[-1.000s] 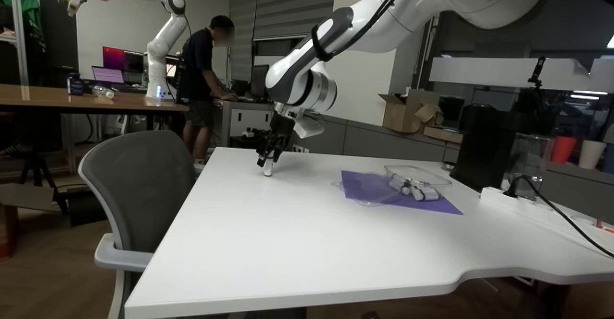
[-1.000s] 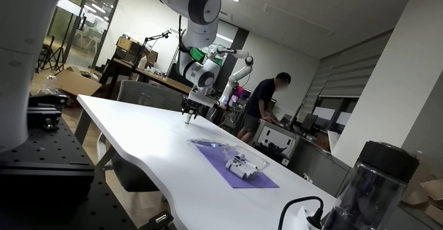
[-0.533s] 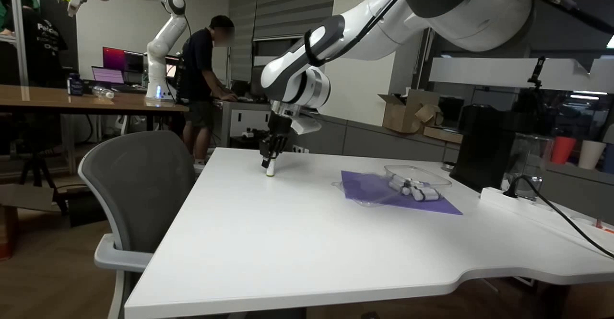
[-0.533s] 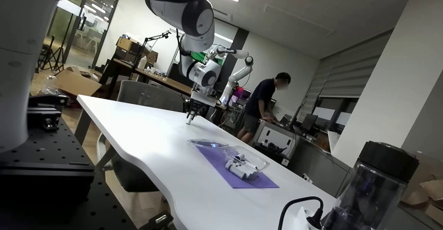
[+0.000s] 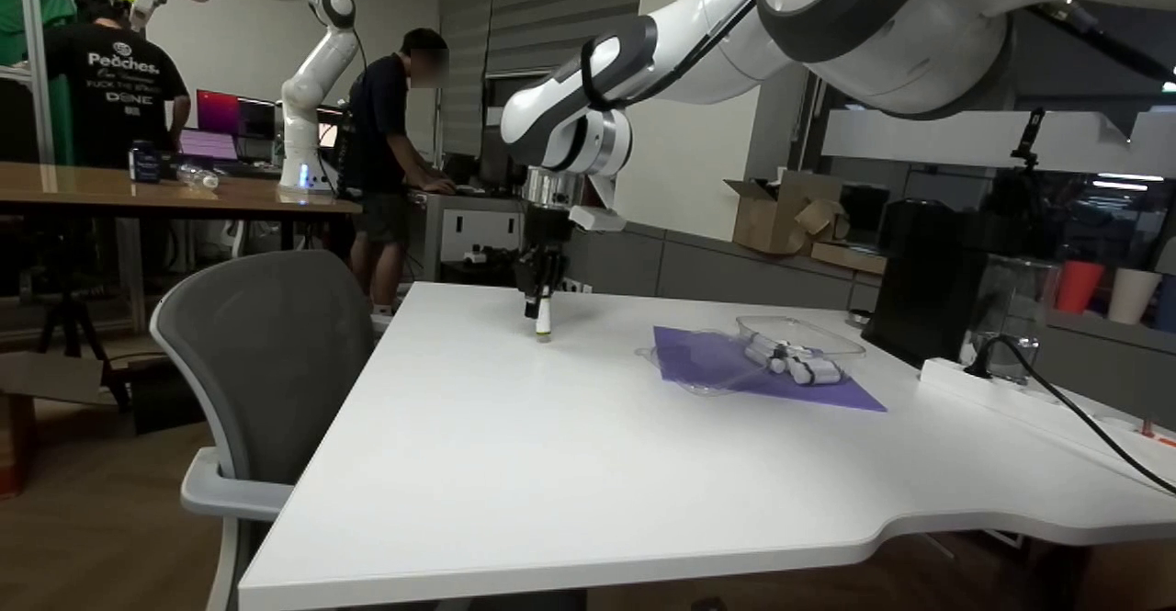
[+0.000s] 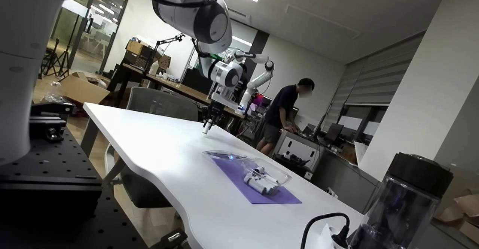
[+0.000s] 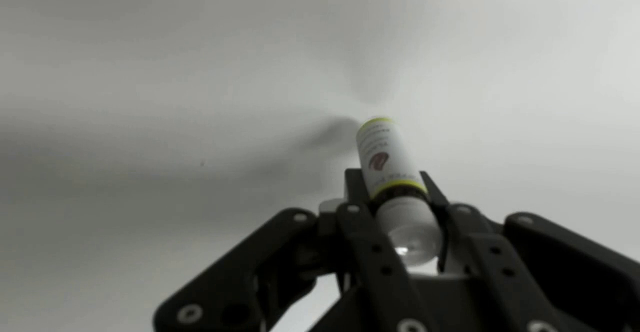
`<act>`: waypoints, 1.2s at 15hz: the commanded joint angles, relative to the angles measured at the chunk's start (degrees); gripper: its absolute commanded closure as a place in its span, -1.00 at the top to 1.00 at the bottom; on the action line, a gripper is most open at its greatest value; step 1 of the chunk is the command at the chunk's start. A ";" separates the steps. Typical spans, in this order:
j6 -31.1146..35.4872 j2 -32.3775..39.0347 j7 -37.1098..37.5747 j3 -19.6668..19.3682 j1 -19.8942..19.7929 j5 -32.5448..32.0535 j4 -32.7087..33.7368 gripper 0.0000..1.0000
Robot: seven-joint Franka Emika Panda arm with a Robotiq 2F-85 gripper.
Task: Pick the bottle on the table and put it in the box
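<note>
The bottle (image 7: 387,155) is small and white, with yellow bands and a clear rounded cap that points back toward the palm. In the wrist view my gripper (image 7: 390,174) is shut around it, a black finger pressed to each side near its neck. Both exterior views show the bottle (image 5: 543,319) (image 6: 206,129) below the gripper (image 5: 538,302) (image 6: 209,121), near the table's far edge. Whether its lower end touches the table, I cannot tell. The box (image 6: 283,174) is a clear plastic tray with several white bottles, its clear lid (image 6: 224,154) spread open beside it.
Under the box lies a purple sheet (image 5: 827,394) on the white table (image 5: 551,464). A power strip (image 5: 1001,400) with a black cable and a clear jar (image 5: 1011,308) stand at one side. A grey chair (image 5: 262,363) is against the table edge.
The jaws have closed on the bottle. Gripper and bottle have shifted right in an exterior view, and the hand stands more upright. A person in black has appeared in the background.
</note>
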 commanded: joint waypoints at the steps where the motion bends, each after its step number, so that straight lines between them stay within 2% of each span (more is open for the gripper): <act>1: -2.95 -0.66 0.88 -2.27 -0.19 -1.63 5.47 -0.86; 4: -1.14 -3.08 0.82 -4.52 -2.93 -1.90 5.86 -0.86; 9: 0.76 -6.92 1.92 -6.79 -11.49 0.39 3.61 -0.86; 14: -0.45 -8.15 2.76 -6.66 -20.56 4.20 0.77 -0.86; 18: -3.05 -10.44 2.31 -6.20 -23.97 7.26 -3.50 -0.86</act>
